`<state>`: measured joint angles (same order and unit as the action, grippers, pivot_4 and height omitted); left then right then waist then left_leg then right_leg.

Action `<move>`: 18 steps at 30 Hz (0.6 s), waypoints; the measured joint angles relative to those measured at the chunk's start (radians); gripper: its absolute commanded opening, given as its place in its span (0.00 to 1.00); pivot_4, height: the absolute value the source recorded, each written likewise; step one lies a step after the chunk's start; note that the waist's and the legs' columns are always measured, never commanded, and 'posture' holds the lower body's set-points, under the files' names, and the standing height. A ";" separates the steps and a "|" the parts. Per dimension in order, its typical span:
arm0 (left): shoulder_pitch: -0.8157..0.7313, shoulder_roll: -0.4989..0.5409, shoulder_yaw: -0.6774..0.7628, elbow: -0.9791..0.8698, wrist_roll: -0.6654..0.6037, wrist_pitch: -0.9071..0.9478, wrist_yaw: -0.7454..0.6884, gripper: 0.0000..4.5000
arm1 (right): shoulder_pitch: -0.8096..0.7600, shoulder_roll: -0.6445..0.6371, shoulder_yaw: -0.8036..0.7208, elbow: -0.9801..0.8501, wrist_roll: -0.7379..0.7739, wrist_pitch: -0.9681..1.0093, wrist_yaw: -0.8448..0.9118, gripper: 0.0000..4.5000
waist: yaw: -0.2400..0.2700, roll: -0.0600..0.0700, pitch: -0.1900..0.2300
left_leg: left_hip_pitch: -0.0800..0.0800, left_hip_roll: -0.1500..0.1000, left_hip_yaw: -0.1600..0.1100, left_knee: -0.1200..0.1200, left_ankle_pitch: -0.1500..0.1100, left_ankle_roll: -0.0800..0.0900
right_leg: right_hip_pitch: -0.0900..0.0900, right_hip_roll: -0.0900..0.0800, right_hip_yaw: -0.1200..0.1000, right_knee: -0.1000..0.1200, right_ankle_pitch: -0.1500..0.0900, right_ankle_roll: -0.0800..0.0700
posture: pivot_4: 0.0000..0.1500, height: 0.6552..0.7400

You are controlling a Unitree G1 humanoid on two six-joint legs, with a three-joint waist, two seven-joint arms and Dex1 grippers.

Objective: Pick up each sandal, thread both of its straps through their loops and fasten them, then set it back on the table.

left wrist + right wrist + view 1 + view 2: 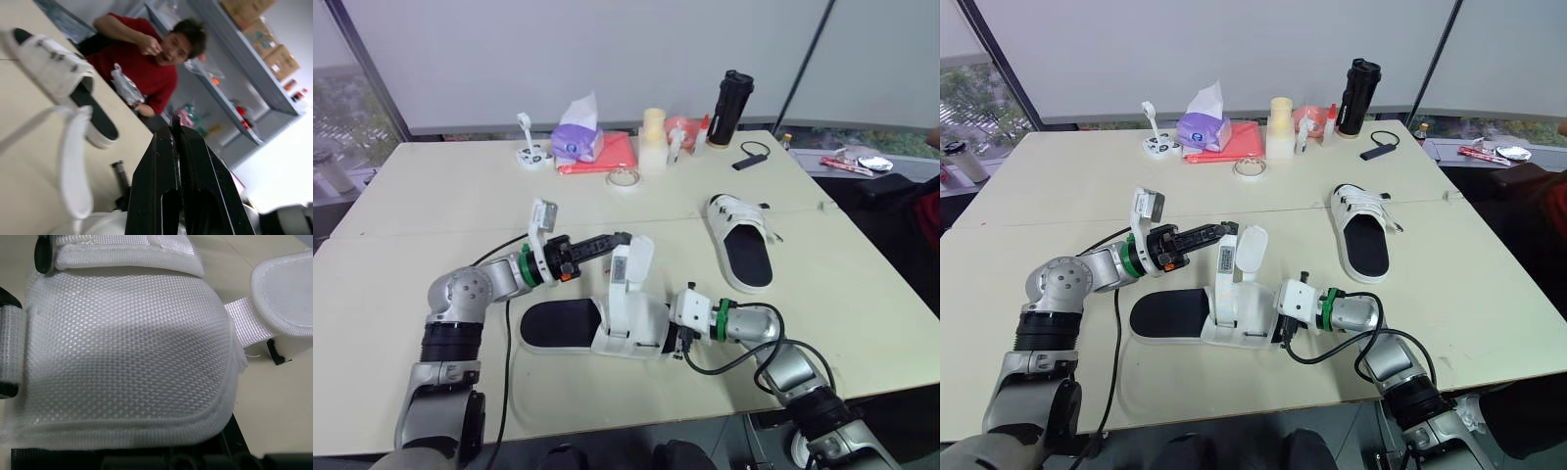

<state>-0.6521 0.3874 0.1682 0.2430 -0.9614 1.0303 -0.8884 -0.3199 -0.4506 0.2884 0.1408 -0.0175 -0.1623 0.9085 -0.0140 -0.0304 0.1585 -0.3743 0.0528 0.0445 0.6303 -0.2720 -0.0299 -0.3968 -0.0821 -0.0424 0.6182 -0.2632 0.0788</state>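
Tissue poking from the tissue box [576, 144], our left gripper [623, 238] pressed together beside the sandal [558, 325] strap [639, 262], right gripper [677, 338] against it, grip we cannot tell.

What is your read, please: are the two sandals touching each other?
Apart. The left eye view shows bare table between the near sandal and the far sandal.

No legible txt, sandal strap tag [1225, 258] print too small

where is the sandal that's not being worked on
The far sandal lies flat on the table, right of centre in the eye views, beyond and right of the near sandal, with the bottle further back.
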 measured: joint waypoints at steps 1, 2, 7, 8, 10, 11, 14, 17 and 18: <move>0.000 0.000 0.001 0.018 0.014 -0.011 0.001 0.01 | 0.000 0.000 0.000 0.000 0.000 0.000 0.000 0.00 | 0.000 0.000 0.000 | 0.000 0.000 0.000 0.000 0.000 0.000 | 0.000 0.000 0.000 0.000 0.000 0.000 | 1.00 1.00; 0.000 0.000 0.001 0.051 0.036 -0.030 0.001 0.01 | 0.000 0.000 0.000 0.001 0.000 0.000 0.000 0.00 | 0.000 0.000 0.000 | 0.000 0.000 0.000 0.000 0.000 0.000 | 0.000 0.000 0.000 0.000 0.000 0.000 | 1.00 1.00; -0.012 -0.001 -0.009 0.157 0.125 -0.088 -0.006 0.01 | -0.001 0.000 0.000 0.001 0.000 0.000 0.000 0.00 | 0.000 0.000 0.000 | 0.000 0.000 0.000 0.000 0.000 0.000 | 0.000 0.000 0.000 0.000 0.000 0.000 | 1.00 1.00; -0.013 -0.001 -0.019 0.163 0.138 -0.099 -0.015 0.01 | 0.000 0.000 0.000 0.001 0.000 0.000 0.000 0.00 | 0.000 0.000 0.000 | 0.000 0.000 0.000 0.000 0.000 0.000 | 0.000 0.000 0.000 0.000 0.000 0.000 | 1.00 1.00; -0.020 -0.001 -0.039 0.179 0.174 -0.126 -0.036 0.01 | 0.000 0.000 0.000 0.001 0.000 0.001 0.000 0.00 | 0.000 0.000 0.000 | 0.000 0.000 0.000 0.000 0.000 0.000 | 0.000 0.000 0.000 0.000 0.000 0.000 | 1.00 1.00; -0.021 0.000 -0.050 0.185 0.195 -0.145 -0.048 0.01 | 0.000 0.000 0.000 0.001 0.000 0.001 0.000 0.00 | 0.000 0.000 0.000 | 0.000 0.000 0.000 0.000 0.000 0.000 | 0.000 0.000 0.000 0.000 0.000 0.000 | 1.00 1.00; -0.021 -0.003 -0.108 0.211 0.267 -0.210 -0.087 0.01 | 0.001 0.000 0.000 0.001 0.000 0.001 0.000 0.00 | 0.001 0.000 -0.001 | 0.000 0.000 0.000 0.000 0.000 0.000 | 0.000 0.000 0.000 0.001 0.000 0.000 | 1.00 1.00; -0.021 -0.016 -0.154 0.253 0.330 -0.264 -0.119 0.01 | 0.001 0.000 0.000 0.001 0.000 0.001 -0.001 0.00 | 0.001 0.000 -0.001 | 0.000 0.000 0.001 0.000 0.000 0.000 | 0.000 0.000 0.000 0.001 0.000 0.000 | 1.00 1.00; -0.022 -0.018 -0.159 0.271 0.345 -0.276 -0.129 0.01 | 0.001 0.001 0.000 0.001 0.000 0.002 -0.001 0.00 | 0.000 0.000 -0.001 | 0.000 0.000 0.001 0.000 0.000 0.000 | 0.000 0.000 0.000 0.001 0.000 0.000 | 1.00 1.00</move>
<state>-0.6742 0.3690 0.0092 0.5139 -0.6160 0.7540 -1.0169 -0.3185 -0.4496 0.2883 0.1413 -0.0175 -0.1606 0.9074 -0.0136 -0.0307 0.1576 -0.3740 0.0527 0.0451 0.6305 -0.2721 -0.0299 -0.3966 -0.0820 -0.0426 0.6188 -0.2631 0.0790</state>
